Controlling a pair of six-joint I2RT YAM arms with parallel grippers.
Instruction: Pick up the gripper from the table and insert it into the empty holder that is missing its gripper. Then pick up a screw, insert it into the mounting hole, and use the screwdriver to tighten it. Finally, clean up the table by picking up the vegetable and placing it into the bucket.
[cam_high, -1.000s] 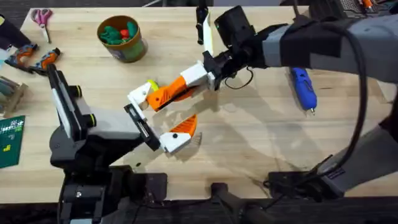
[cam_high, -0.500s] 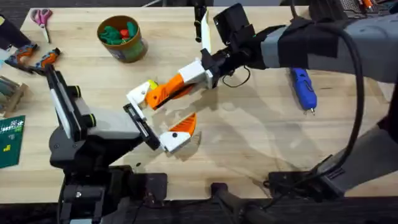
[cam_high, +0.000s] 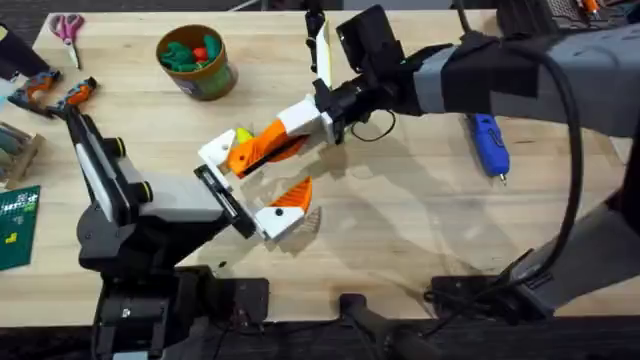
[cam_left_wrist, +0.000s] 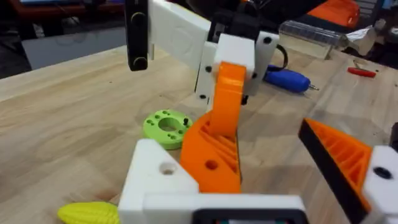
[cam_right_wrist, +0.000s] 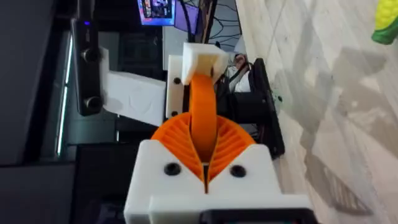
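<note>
Above the wooden table (cam_high: 400, 230), right pincer (cam_high: 243, 153) pinches the orange gripper (cam_left_wrist: 217, 134)

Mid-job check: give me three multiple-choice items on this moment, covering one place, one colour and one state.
1. The screwdriver lies: A on the table's right side; B at its left edge; C upright at its middle.
2. The ring with holes is: A red; B lime green; C blue.
3. The fingers of the right gripper are: A wide open; B shut on the orange wedge; C bent.
Answers: A, it lies right of centre overhead; B, the left wrist view shows green; B, both pads press the wedge.
</note>
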